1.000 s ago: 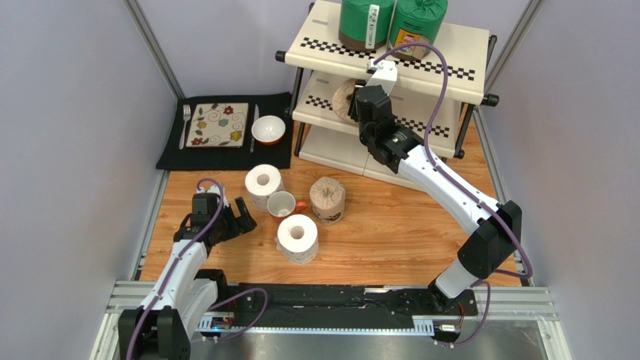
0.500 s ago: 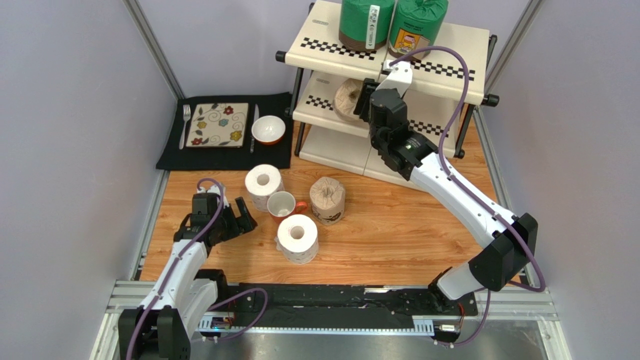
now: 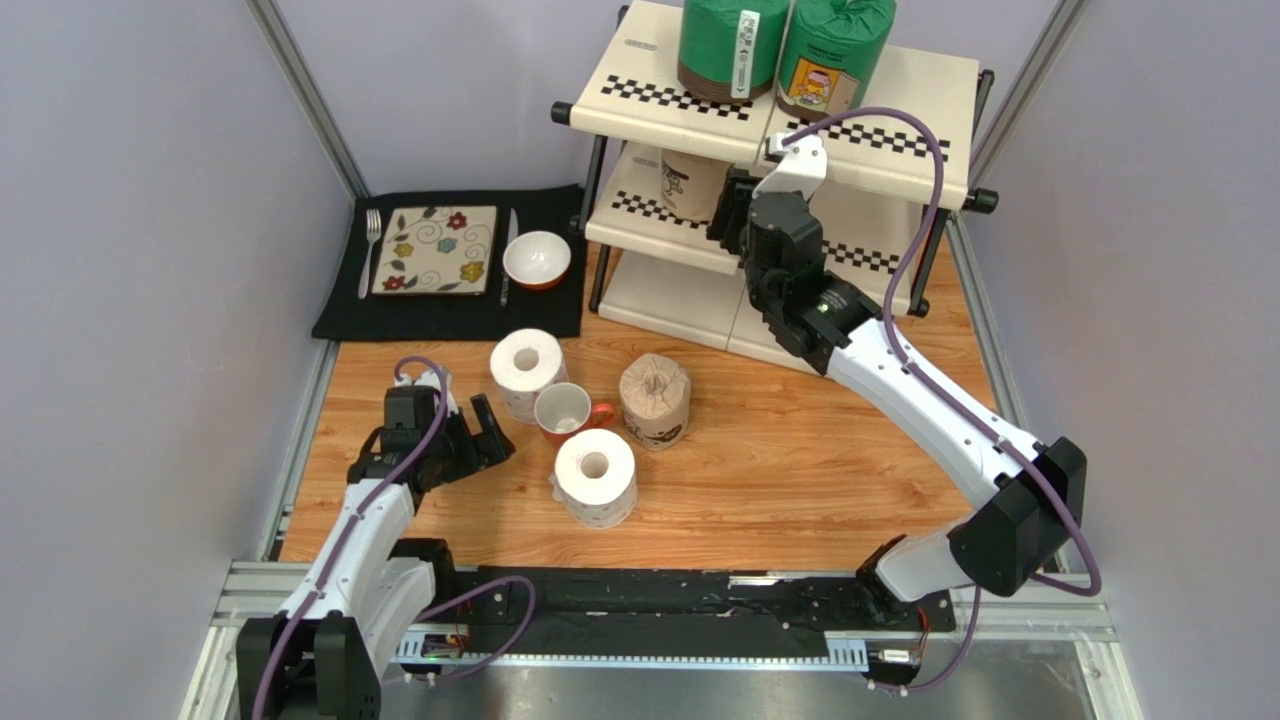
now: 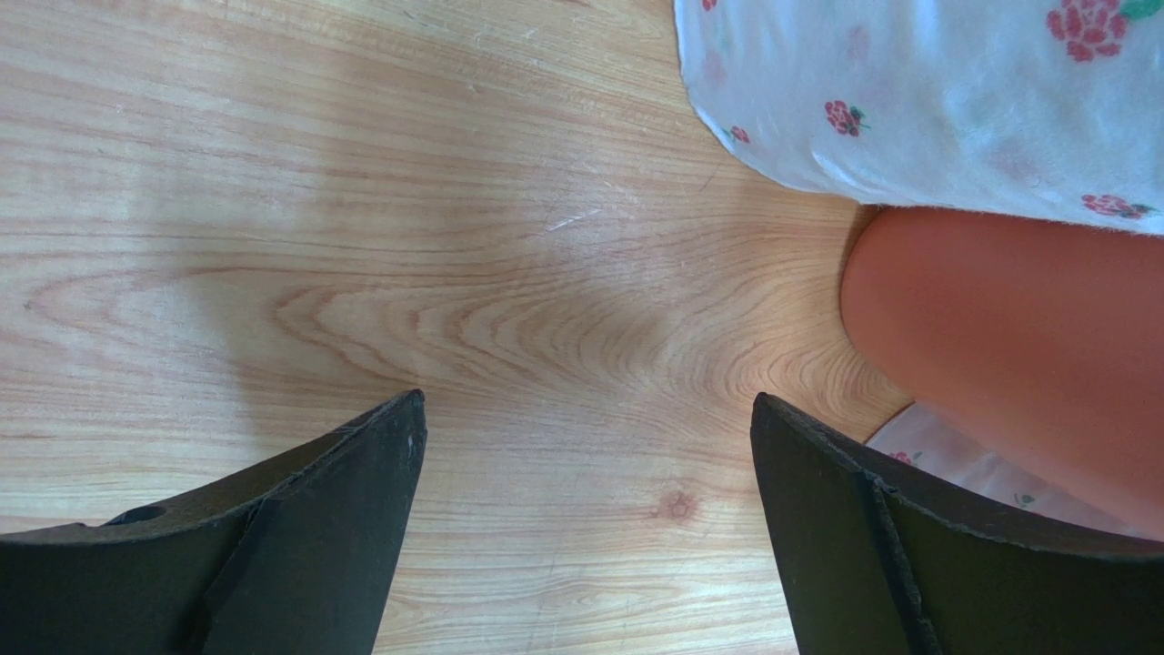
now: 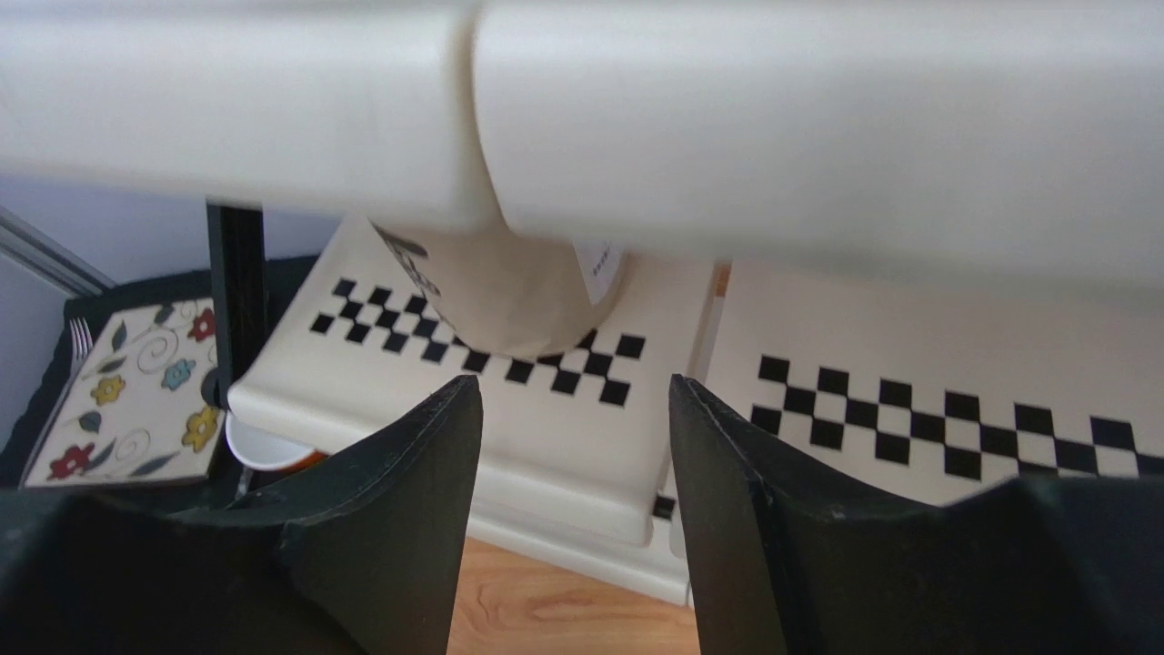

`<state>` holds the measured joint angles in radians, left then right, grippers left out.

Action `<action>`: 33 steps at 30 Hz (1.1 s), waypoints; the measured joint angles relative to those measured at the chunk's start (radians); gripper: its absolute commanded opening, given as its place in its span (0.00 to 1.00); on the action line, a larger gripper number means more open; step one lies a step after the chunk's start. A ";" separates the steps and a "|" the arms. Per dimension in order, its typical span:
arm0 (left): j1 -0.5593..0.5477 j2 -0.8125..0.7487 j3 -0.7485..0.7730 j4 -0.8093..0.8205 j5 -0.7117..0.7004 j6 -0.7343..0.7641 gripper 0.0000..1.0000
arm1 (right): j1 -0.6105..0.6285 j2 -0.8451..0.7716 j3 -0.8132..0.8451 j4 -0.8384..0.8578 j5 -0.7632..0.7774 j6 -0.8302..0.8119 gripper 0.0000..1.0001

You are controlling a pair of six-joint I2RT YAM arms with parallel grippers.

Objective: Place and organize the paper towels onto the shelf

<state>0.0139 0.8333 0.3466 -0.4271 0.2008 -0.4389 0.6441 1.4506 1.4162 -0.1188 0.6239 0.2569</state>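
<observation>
One tan roll (image 5: 517,289) upright on shelf (image 5: 943,341) middle tier, just beyond right end effector (image 5: 574,389), jaws parted, empty.

Pale lilac-grey walls (image 3: 150,225) close the space in on three sides: plain, matte and evenly lit, with only soft shadows. Slim aluminium posts (image 3: 308,98) slant up from the back corners. The table (image 3: 812,465) is a light wood-grain top — warm orange-tan, with a faint sheen. Along its near edge lies a silvery slotted rail (image 3: 1037,612), and nearer still a brushed metal plate (image 3: 676,698).
</observation>
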 measured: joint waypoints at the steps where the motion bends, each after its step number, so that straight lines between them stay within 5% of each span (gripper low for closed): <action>1: 0.000 0.000 0.000 0.000 0.000 0.000 0.97 | 0.005 -0.019 -0.029 0.001 -0.006 0.000 0.57; 5: 0.000 0.000 0.000 0.000 0.000 0.000 0.97 | 0.076 -0.166 -0.196 0.005 -0.013 -0.006 0.63; 12: 0.000 0.000 0.000 0.000 0.001 0.000 0.97 | 0.386 -0.357 -0.393 -0.048 -0.024 0.035 0.78; 16: 0.000 0.001 0.000 0.001 0.001 0.000 0.97 | 0.385 -0.338 -0.484 -0.117 -0.032 0.149 0.90; 33: 0.000 0.000 0.000 0.001 0.000 0.000 0.97 | 0.236 -0.091 -0.513 -0.190 -0.166 0.414 0.89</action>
<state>0.0135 0.8337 0.3462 -0.4259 0.2012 -0.4389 0.8803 1.3598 0.9031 -0.3084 0.4583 0.6708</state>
